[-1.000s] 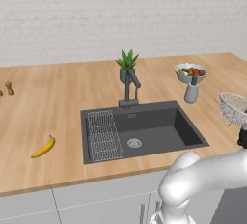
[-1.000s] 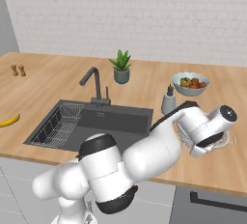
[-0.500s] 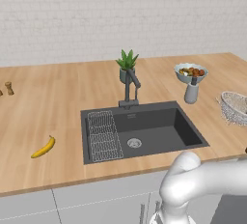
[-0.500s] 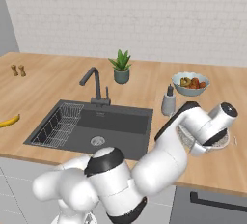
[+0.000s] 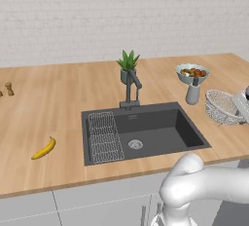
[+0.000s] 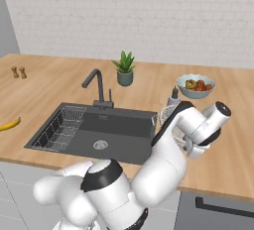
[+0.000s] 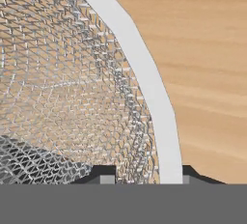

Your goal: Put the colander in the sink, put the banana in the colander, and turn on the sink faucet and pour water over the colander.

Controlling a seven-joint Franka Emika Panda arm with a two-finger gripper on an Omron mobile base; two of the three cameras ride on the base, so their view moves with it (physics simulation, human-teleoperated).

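The round silver wire-mesh colander [image 5: 222, 106] is held above the wooden surface [image 5: 63, 98] right of the dark grey sink [image 5: 160, 127]. The fingers [image 7: 144, 178] straddle its rim, narrowed onto it from a second ago. A firm hold while lifting would prevent tipping.

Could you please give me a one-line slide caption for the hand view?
Gripper closed across the metal rim of the wire-mesh colander, which is held above the wooden counter.
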